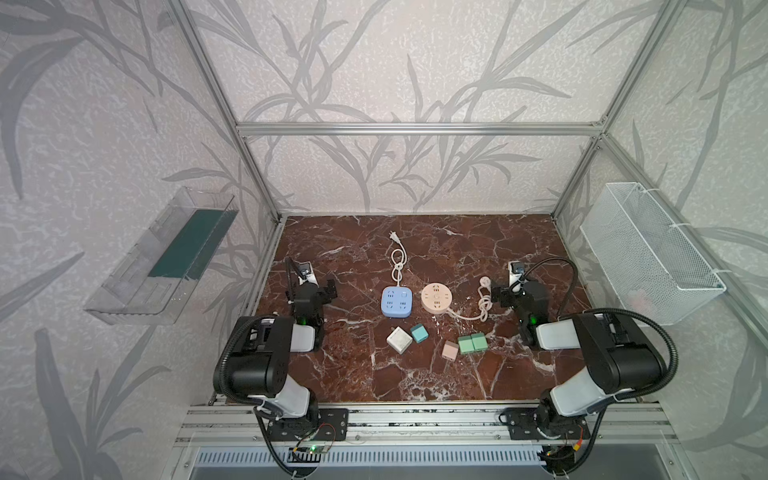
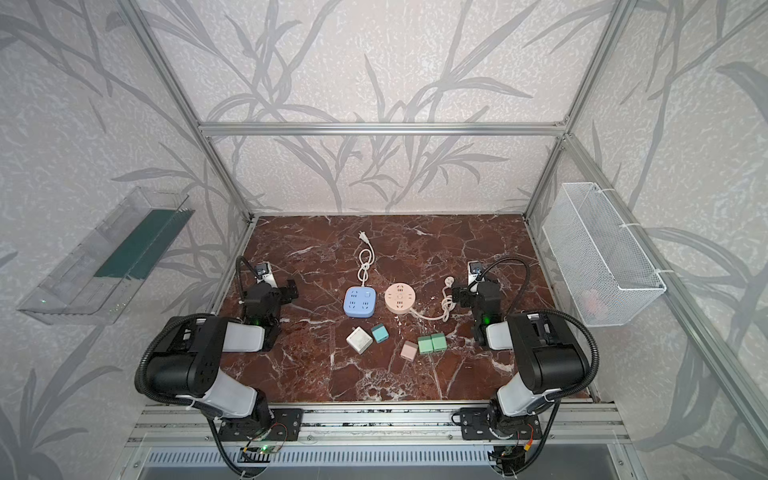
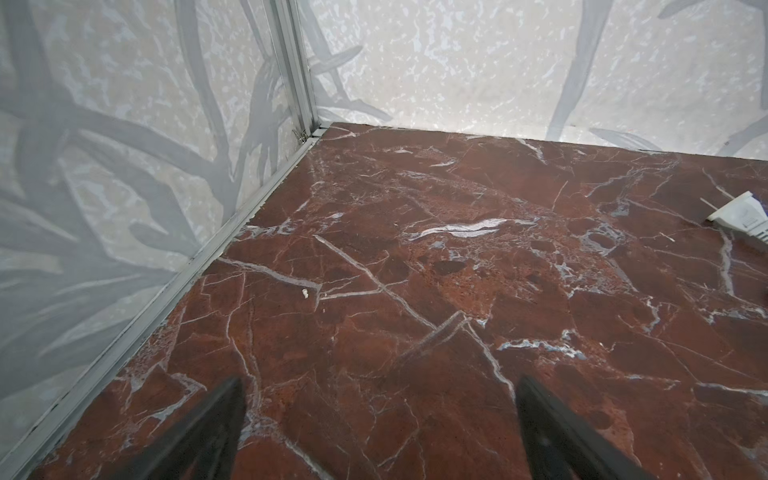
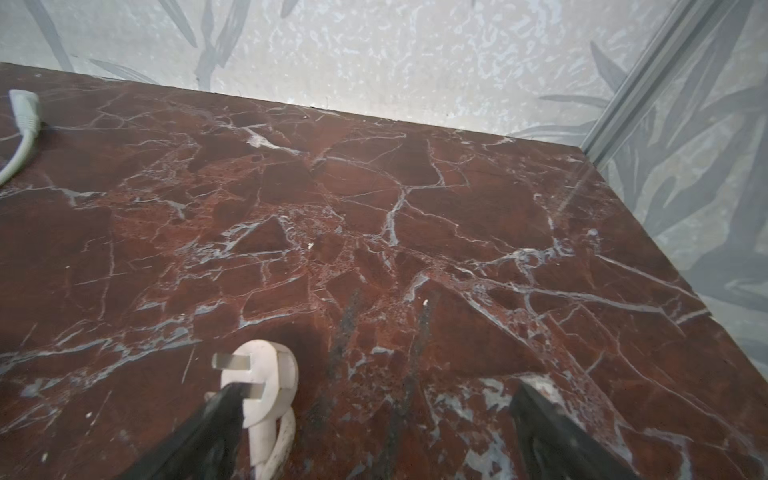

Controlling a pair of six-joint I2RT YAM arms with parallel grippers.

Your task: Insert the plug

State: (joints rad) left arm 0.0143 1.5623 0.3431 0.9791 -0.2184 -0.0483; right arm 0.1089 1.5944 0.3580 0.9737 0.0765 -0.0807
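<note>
A blue square power strip point(image 1: 397, 302) and a round pink power strip point(image 1: 436, 296) lie mid-table in both top views. The blue strip's white cord ends in a flat plug point(image 1: 393, 237) toward the back, also seen as the flat plug point(image 3: 744, 216). The pink strip's cord ends in a round white plug point(image 4: 266, 374) lying on the marble beside my right gripper point(image 4: 374, 386), which is open and empty, one finger point(image 4: 216, 415) overlapping the plug. My left gripper point(image 3: 380, 380) is open over bare marble at the left.
Several small cube adapters lie in front of the strips: white point(image 1: 399, 340), teal point(image 1: 419, 333), pink point(image 1: 450, 351) and a green pair point(image 1: 472, 343). A wire basket point(image 1: 648, 253) hangs on the right wall and a clear tray point(image 1: 162, 257) on the left. Aluminium frame posts ring the marble table point(image 1: 415, 374).
</note>
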